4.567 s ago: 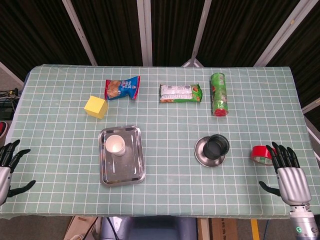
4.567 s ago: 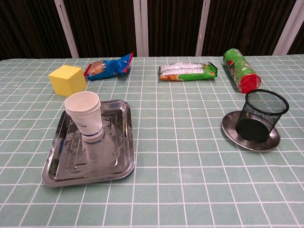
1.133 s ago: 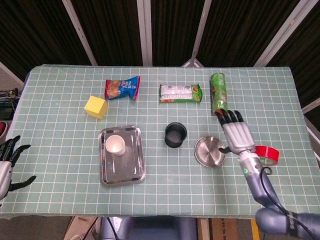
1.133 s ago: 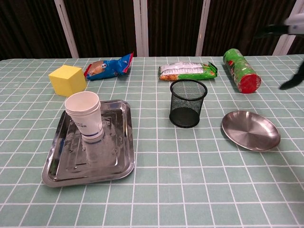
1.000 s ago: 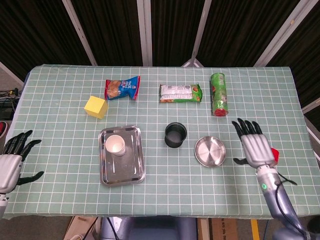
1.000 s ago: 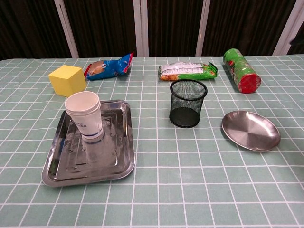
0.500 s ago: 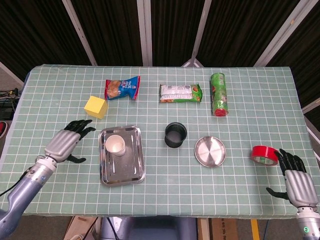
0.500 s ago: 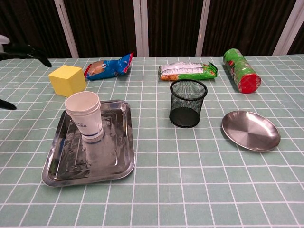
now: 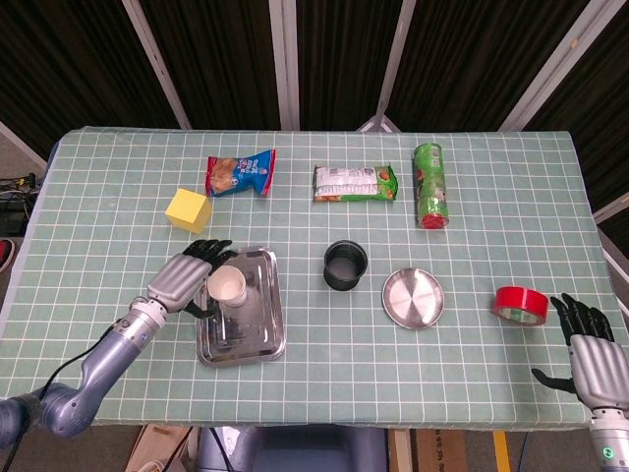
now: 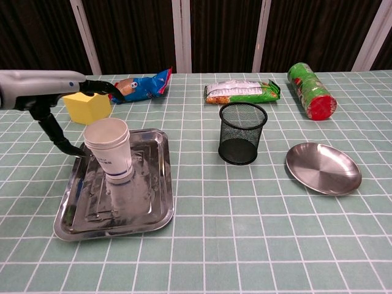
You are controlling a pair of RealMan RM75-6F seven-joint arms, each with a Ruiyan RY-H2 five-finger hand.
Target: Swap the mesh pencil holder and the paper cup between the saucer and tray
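- Paper was the material at issue: the paper cup (image 9: pixel 228 285) stood upright in the far half of the steel tray (image 9: pixel 257 337), mouth up, nothing visible inside it.
- The left hand (image 9: pixel 187 277) sat at the cup's left side with fingers spread and nothing held; whether any finger touched the cup wall could not be told from either view.
- Judged step: grasping the cup to carry it to the saucer. A thin-walled cup would likely crush or tip under a hard squeeze, so a light wrap around mid-height, thumb opposite the fingers, then a straight lift clear of the tray rim seemed advisable.
- The tray held only the cup; the near half showed bare metal.
- The mesh pencil holder (image 10: pixel 242 133) stood upright on the tablecloth between tray and saucer, on neither, and looked empty.
- The saucer (image 10: pixel 323 168) lay bare just right of the holder, apart from it, free to receive the cup.
- The carry would have to pass over, behind or in front of the holder; a high path seemed safer.
- The right hand (image 9: pixel 594 355) rested at the table's near right corner, fingers apart, holding nothing, near a red tape roll (image 9: pixel 520 304).
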